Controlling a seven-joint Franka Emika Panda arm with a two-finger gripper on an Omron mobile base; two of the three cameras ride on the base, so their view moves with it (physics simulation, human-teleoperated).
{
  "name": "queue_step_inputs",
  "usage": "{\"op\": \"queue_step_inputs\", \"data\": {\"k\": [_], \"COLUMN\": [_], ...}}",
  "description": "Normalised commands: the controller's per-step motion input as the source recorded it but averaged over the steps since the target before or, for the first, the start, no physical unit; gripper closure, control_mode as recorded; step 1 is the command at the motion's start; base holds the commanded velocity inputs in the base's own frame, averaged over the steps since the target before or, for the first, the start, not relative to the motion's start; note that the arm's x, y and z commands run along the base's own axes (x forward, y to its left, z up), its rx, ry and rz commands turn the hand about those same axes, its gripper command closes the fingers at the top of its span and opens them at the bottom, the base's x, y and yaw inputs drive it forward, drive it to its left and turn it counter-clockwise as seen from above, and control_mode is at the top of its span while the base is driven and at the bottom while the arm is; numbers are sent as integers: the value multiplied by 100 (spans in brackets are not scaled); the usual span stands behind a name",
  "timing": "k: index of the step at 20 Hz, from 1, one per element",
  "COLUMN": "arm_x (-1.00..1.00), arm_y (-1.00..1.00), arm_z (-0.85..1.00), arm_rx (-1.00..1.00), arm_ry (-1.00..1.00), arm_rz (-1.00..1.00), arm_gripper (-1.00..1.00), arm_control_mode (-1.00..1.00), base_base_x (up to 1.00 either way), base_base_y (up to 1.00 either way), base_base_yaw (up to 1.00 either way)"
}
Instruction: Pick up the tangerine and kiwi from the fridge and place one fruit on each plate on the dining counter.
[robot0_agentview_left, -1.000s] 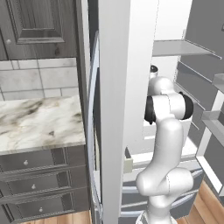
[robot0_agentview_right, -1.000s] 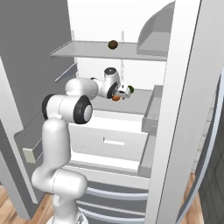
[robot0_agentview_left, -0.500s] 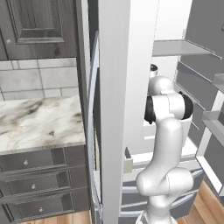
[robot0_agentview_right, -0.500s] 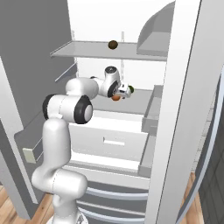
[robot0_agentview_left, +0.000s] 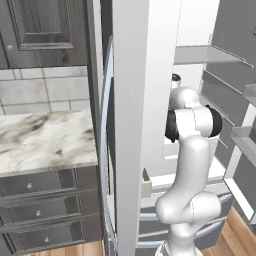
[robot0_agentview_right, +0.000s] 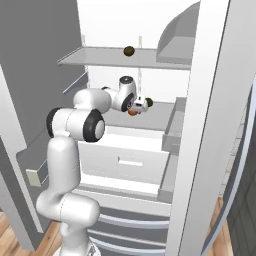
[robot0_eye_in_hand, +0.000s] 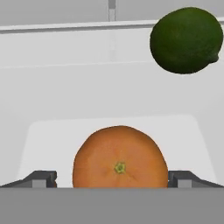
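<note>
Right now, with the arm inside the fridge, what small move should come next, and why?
Probably close the gripper on the tangerine: in the hand view the fruit sits between the two fingertips, which stand apart on either side. The green fruit lies beyond, clear of them.

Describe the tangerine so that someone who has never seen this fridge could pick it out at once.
Look into the open fridge, at the middle shelf below the one that carries a small dark brown ball. At the end of the white arm, the gripper has its fingers on either side of the tangerine. It is round and bright orange with a small green stem mark, unlike the dark green fruit just beyond it.
</note>
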Motion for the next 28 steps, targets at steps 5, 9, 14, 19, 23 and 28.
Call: {"op": "queue_step_inputs", "data": {"k": [5, 9, 14, 19, 23, 28], "arm_x": [0, 0, 0, 0, -18, -97], "arm_y": [0, 0, 0, 0, 0, 0], "arm_z": [-28, -5, 0, 0, 0, 0], "arm_rx": [0, 0, 0, 0, 0, 0], "arm_ry": [2, 2, 0, 0, 0, -9], "arm_rz": [0, 0, 0, 0, 0, 0], "arm_gripper": [-100, -100, 100, 100, 100, 100], "arm_control_mode": [-100, -100, -100, -100, -100, -100], "base_base_x": [0, 0, 0, 0, 0, 0], "base_base_y": [0, 0, 0, 0, 0, 0], "base_base_yaw": [0, 0, 0, 0, 0, 0]}}
